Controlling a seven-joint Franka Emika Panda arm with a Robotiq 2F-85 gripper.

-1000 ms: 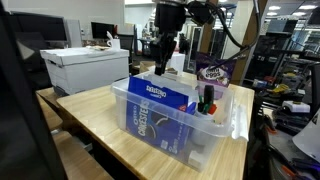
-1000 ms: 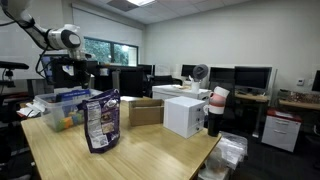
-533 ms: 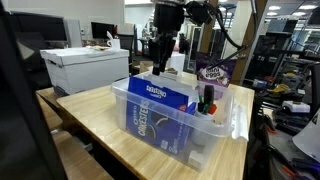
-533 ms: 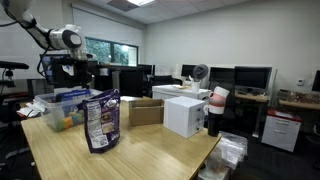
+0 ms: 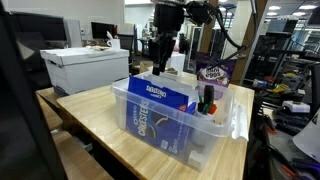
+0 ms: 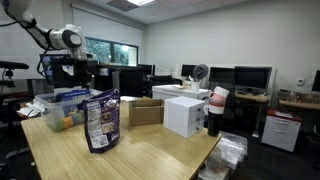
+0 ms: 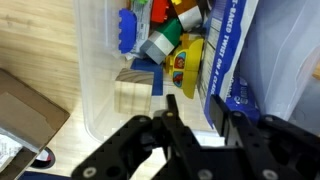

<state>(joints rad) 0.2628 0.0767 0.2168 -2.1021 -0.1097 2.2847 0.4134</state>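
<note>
Pincer [image 7: 203,108]: 2 fingers spread, nothing between them. Just below, untouched, the blue box [image 7: 232,50] lies inside the clear bin [image 7: 95,60], under the right-hand finger. Small coloured items [image 7: 172,45] lie farther along the bin. Purple bag [image 5: 213,73] stands behind the bin.

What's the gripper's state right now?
Gripper: open, holding nothing, above the clear plastic bin, near the blue and white package.
</note>
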